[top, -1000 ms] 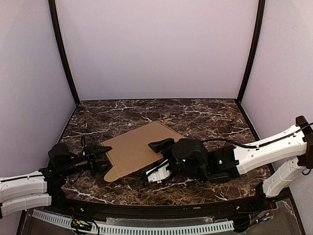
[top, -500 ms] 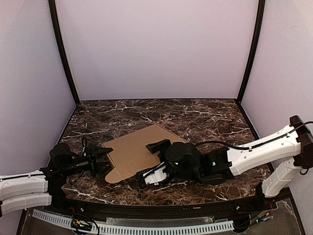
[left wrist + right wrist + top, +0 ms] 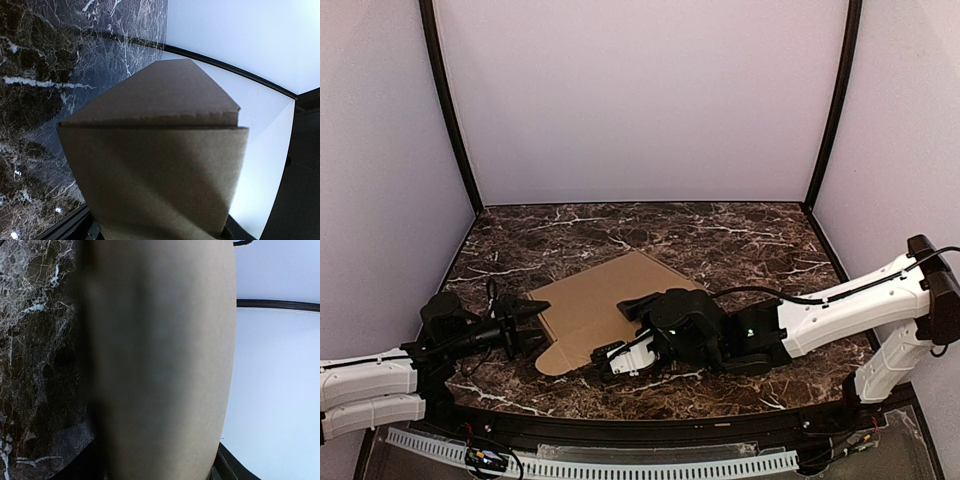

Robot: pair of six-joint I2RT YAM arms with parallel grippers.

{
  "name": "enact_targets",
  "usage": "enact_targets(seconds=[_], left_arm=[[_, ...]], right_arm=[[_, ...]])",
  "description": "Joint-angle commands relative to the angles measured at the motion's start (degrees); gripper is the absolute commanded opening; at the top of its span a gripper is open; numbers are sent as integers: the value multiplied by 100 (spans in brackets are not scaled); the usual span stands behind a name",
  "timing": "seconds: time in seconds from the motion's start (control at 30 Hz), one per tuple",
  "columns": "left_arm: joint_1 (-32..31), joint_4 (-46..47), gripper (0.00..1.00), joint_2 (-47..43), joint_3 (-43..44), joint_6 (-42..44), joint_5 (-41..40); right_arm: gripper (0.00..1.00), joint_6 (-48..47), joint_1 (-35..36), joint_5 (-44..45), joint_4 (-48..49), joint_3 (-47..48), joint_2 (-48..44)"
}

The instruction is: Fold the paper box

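Cardboard, plain brown and unprinted, is the paper box (image 3: 592,305): partly folded, with raised side walls, and up between the two pincers above the dark marble bench (image 3: 740,240), left of centre, with a rounded tab at its near corner. The left pincer (image 3: 528,326) sits at the box's left edge with its fingers spread to either side of that edge. Its wrist view shows a creased panel running in between them, but whether they bear on it I cannot tell. The right pincer (image 3: 612,330) straddles the near edge, also spread, one finger above the board and one low beside it.

The likely trouble is slippage. If the right fingers close without the left side truly anchored, the sheet may skid or pivot across the smooth stone. A bite off the scored line would likely buckle the panel instead of folding it.
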Motion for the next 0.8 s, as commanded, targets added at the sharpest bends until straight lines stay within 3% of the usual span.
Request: enact_targets(seconds=[0.0,0.2,0.27,0.5,0.73,0.77], left_arm=[[-18,269,1,-98,74,94,413],[-19,276,1,-89,82,118,428],[-14,276,6,-97,80,116,416],[-14,32,52,-218,75,191,320],[-19,-344,84,-372,194,433,239],[-19,-367,95,-388,216,457,232]], right_arm=[[62,117,-44,-2,158,179,93],[55,118,-55,-4,149,189,77],[53,124,-58,1,129,187,55],[50,245,-122,38,-10,111,-82],[49,370,-248,26,-344,112,-208],[48,399,-277,16,-475,119,-227]])
